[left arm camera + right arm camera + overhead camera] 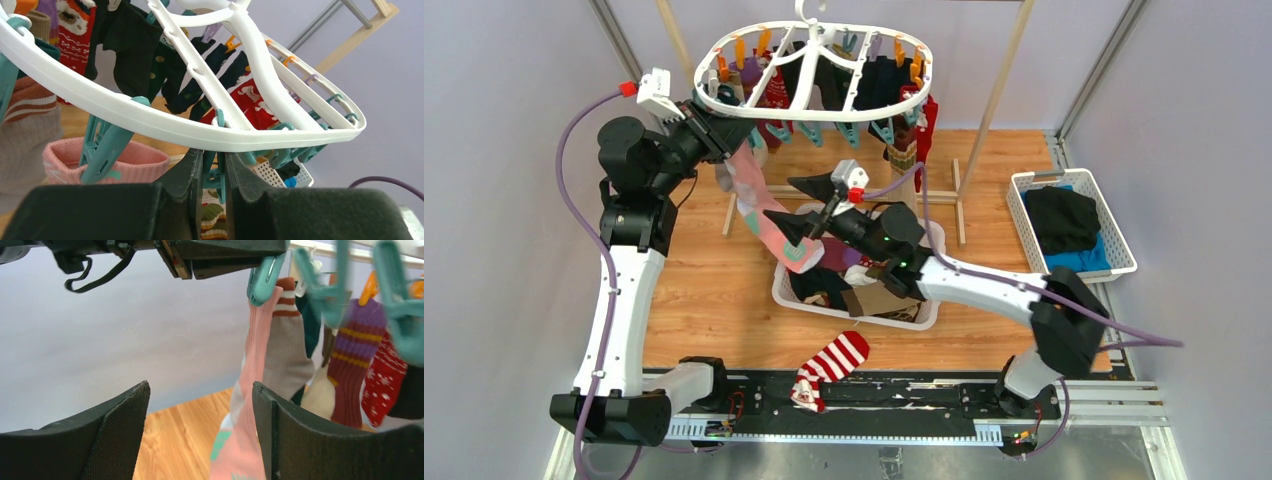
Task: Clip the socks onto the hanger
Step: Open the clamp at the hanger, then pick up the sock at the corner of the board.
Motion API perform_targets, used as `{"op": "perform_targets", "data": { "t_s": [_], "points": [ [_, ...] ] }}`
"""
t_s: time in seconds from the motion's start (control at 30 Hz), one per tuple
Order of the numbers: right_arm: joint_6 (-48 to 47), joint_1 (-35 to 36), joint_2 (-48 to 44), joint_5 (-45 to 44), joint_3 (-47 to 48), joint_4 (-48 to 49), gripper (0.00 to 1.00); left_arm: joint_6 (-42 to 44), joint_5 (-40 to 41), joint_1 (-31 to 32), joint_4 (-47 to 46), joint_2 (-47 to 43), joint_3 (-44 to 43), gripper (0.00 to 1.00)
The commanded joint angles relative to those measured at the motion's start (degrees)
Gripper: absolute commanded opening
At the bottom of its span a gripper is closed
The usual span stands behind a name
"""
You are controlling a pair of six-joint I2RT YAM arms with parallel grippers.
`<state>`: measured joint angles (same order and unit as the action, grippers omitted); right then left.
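Top external view: pink ribbed sock point(754, 195) hung on the large white oval plastic hanger point(150, 119), task past halfway (my guess).
Left gripper point(214, 172) sits narrow at the hanger's left rim, pinching a teal plastic clothespin point(216, 182); the sock hangs from a second teal clothespin point(265, 272), inside the wide-open right gripper point(200, 410), ungrasped. Many socks point(774, 90) already hang clipped; more lie in the white slotted basket point(781, 290), and a red-white striped sock point(829, 365) lies near the arm bases.

A robotics lab cell: lilac wall panels point(494, 150), metal corner posts point(1101, 65) (plus a base rail point(904, 395)).
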<state>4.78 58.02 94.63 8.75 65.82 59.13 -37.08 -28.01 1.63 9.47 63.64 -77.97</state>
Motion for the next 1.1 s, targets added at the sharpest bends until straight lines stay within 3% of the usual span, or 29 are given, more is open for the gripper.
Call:
{"op": "perform_targets", "data": {
  "t_s": [0.0, 0.07, 0.23, 0.3, 0.4, 0.63, 0.83, 1.07],
  "points": [
    [-0.05, 0.55, -10.75, -0.23, -6.92, -13.48, 0.74, 2.67, 0.91, -0.24, 1.46, -0.74, -0.94, 0.05],
    [-2.53, 0.75, -15.16, 4.95, -9.4, -23.41, 0.74, 3.44, 0.49, -0.23, 3.3, -0.4, -1.83, 0.05],
    [-19.48, 4.19, -22.46, 22.32, -11.05, -53.52, 0.7, 4.91, 0.09, -0.23, 5.55, -0.44, -2.5, 0.05],
    [-24.88, 5.84, -22.59, 24.19, -10.78, -63.73, 0.69, 5.29, -0.04, -0.22, 6.06, -0.47, -2.65, 0.05],
    [-28.44, 8.4, -20.54, 25.34, -9.91, -71.67, 0.66, 5.52, 0.01, -0.22, 6.39, -0.66, -2.5, 0.05],
    [-30.42, 15.67, -10.49, 23.98, -10.04, -70.93, 0.64, 5.68, -0.02, -0.25, 7.3, -0.21, -3.38, 0.06],
    [-29.59, 17.52, -1.39, 22.99, -11.53, -63.07, 0.6, 5.54, -0.19, -0.27, 7.51, -0.08, -3.78, 0.06],
    [-27.98, 17.64, 4.58, 21.34, -11.83, -59.86, 0.47, 6.83, 0.17, -0.24, 8.33, -0.55, -4.56, 0.06]
  ]
}}
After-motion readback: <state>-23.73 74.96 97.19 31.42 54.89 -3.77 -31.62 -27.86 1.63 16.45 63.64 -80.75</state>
